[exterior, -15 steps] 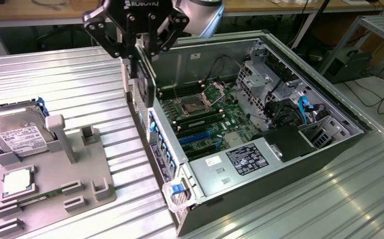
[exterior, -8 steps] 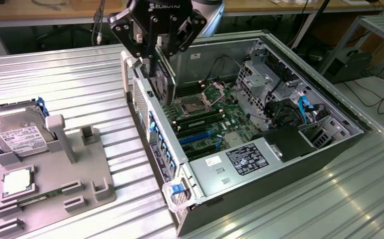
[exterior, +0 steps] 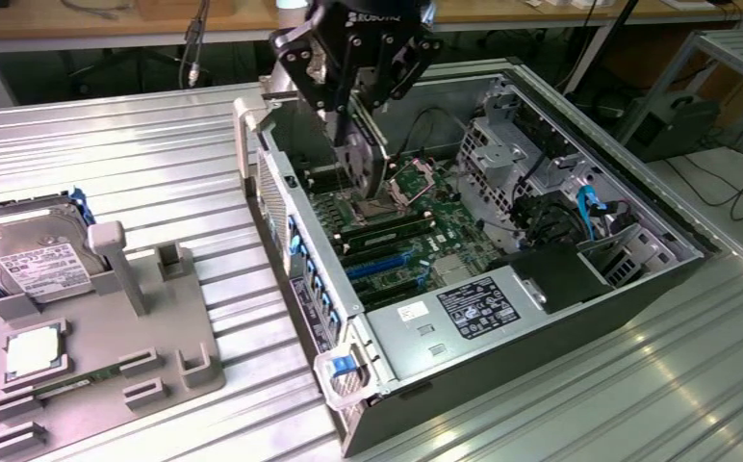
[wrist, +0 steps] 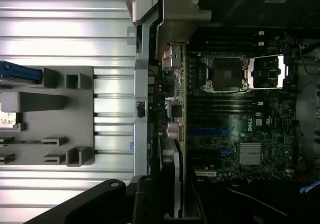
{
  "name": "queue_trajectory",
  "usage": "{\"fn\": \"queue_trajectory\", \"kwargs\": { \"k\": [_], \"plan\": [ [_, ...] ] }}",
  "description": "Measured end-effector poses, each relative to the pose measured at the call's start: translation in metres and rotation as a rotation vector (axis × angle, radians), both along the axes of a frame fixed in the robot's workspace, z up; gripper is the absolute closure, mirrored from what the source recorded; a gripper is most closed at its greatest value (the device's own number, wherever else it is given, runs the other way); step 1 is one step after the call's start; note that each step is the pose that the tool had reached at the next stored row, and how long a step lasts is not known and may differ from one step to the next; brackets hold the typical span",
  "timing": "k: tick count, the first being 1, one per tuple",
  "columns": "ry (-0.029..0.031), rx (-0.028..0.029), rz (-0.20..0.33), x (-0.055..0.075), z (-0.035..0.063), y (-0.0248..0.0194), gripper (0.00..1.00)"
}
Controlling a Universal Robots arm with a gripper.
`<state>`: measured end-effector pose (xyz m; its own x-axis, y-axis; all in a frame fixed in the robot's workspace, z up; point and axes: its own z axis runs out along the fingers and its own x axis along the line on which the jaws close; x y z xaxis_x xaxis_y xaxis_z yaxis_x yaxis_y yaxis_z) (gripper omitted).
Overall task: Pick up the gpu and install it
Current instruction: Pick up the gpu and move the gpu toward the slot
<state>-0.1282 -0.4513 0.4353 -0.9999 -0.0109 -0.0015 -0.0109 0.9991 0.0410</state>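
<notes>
The gpu [exterior: 369,166], a thin dark card, hangs on edge from my gripper [exterior: 356,106], which is shut on its upper edge. It is held over the open computer case [exterior: 545,318], above the motherboard [exterior: 404,231] near the case's rear wall, at the exterior view's left. The card's lower edge is still well above the board, about level with the case's top. In the wrist view the gpu [wrist: 172,176] appears edge-on beside the case's rear panel, with the blue expansion slots [wrist: 207,132] next to it.
A grey holder tray [exterior: 153,337] lies on the ribbed metal table at the exterior view's left, carrying a silver hard drive [exterior: 32,260], a CPU [exterior: 32,351] and a green memory stick [exterior: 76,382]. Drive cages and cables fill the case's far side [exterior: 564,202].
</notes>
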Motion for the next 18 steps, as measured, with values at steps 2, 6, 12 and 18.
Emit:
{"fn": "queue_trajectory", "kwargs": {
  "k": [2,6,12,18],
  "plan": [
    [0.0000,0.0001,0.000,0.009,-0.0012,0.0000,0.72],
    [0.0001,0.0000,0.000,0.026,-0.0037,0.0000,0.72],
    [-0.0002,0.0000,0.001,0.050,-0.0076,0.0000,0.72],
    [-0.0339,0.0001,0.003,0.071,-0.0102,0.0002,0.72]
  ]
}}
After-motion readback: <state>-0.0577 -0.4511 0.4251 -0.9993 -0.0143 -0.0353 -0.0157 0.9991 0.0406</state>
